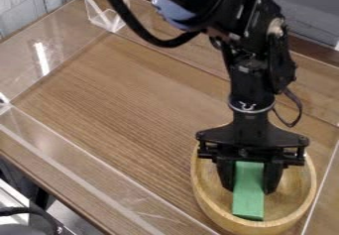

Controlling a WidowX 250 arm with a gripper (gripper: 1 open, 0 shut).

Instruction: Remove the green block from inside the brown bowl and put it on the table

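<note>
Brown bowl [212,205] sits at the near right corner of the table [119,110], its near edge cut off by the frame. Green block [251,191] is inside the bowl area, standing tilted, lower end down toward the bowl floor, upper end up between the black fingers [224,176]. Gripper [251,179] points almost straight down over the bowl, jaws partway closed on either side of the block's upper part, looks like it's gripping the block; exact contact is hard to confirm at this resolution. Can't tell if the block's lower end touches the bowl. Black arm [245,51] rises from the gripper up and left toward the far side. Clear plastic walls [59,41] edge the table on the left and far sides.
</note>
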